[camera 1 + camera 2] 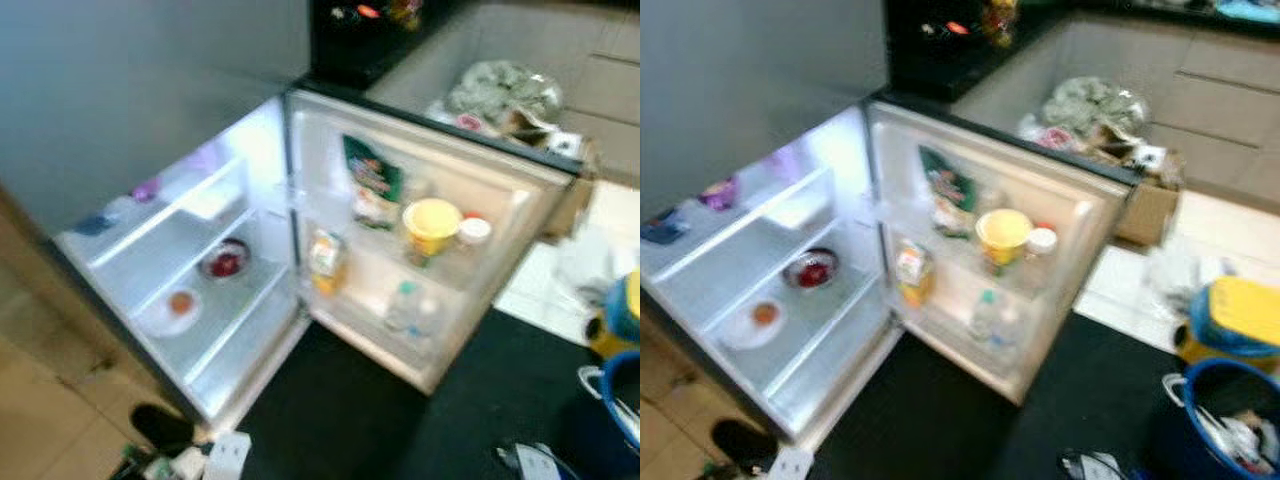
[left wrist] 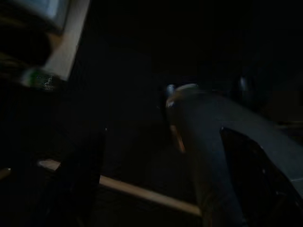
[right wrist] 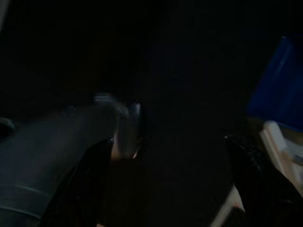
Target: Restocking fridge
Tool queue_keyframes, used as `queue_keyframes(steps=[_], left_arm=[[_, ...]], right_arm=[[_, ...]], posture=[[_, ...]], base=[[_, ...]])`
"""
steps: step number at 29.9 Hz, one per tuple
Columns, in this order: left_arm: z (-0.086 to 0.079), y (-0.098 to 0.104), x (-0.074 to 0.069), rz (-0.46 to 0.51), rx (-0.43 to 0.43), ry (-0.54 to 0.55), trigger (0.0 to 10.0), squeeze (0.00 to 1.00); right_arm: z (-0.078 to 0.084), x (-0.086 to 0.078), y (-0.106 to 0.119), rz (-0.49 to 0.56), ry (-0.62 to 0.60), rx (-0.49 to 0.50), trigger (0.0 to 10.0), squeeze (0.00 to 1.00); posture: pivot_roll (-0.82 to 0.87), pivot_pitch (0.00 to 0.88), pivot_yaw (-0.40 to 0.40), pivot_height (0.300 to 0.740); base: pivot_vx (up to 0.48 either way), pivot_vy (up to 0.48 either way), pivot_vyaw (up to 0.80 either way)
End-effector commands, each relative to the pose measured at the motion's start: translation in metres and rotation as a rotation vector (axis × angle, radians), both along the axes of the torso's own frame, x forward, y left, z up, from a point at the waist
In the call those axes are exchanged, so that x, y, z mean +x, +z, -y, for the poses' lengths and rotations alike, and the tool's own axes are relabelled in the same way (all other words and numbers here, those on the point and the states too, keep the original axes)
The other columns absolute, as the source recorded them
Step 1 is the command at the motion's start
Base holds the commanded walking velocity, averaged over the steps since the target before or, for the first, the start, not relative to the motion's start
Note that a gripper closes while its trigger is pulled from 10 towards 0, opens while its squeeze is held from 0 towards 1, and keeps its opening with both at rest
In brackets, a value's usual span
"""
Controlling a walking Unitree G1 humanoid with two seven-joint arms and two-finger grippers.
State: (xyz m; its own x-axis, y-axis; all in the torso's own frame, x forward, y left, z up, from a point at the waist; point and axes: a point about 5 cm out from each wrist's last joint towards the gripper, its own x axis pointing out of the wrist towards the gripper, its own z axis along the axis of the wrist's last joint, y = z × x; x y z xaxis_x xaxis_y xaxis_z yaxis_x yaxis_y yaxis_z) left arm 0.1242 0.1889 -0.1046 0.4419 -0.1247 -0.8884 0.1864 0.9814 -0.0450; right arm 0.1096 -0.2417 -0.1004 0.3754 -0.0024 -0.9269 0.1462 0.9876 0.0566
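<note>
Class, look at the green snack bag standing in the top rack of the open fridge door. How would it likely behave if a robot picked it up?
The green snack bag looks like soft printed film, so it would probably crumple and flex. It is likely light for its size. Standing tall in the door rack, it may flop or tip when nudged.

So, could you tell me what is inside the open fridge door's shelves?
The fridge door holds a green packet, a yellow tub, a white-lidded jar, an orange carton and clear bottles. Anything behind them is covered, and blur hides labels.
</note>
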Motion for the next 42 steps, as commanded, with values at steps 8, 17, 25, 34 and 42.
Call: queue_keyframes(steps=[8,17,25,34,42], left_arm=[[0.004,-0.006,-0.019,-0.077,-0.012,-0.019,10.0,0.00],[0.006,-0.006,-0.016,-0.068,-0.022,-0.008,10.0,0.00],[0.007,-0.006,-0.017,-0.071,-0.026,-0.005,10.0,0.00],[0.007,-0.006,-0.018,-0.073,-0.028,-0.008,10.0,0.00],[0.007,-0.007,-0.019,-0.078,-0.030,-0.011,10.0,0.00]], right_arm=[[0.005,-0.004,0.001,-0.010,0.054,-0.003,10.0,0.00],[0.008,-0.003,0.002,0.015,-0.012,-0.007,10.0,0.00],[0.026,0.004,0.008,0.055,-0.088,-0.089,10.0,0.00],[0.069,0.057,0.047,0.324,-0.306,-0.186,10.0,0.00],[0.093,0.160,0.141,0.862,-0.415,-0.060,10.0,0.00]], posture=[[-0.05,0.072,0.018,0.740],[-0.05,0.076,0.017,0.740],[-0.05,0.077,0.017,0.740],[-0.05,0.079,0.018,0.740],[-0.04,0.081,0.022,0.740]], base=[[0.000,-0.458,0.60],[0.000,-0.283,0.40],[0.000,0.000,0.00],[0.000,0.000,0.00],[0.000,0.000,0.00]])
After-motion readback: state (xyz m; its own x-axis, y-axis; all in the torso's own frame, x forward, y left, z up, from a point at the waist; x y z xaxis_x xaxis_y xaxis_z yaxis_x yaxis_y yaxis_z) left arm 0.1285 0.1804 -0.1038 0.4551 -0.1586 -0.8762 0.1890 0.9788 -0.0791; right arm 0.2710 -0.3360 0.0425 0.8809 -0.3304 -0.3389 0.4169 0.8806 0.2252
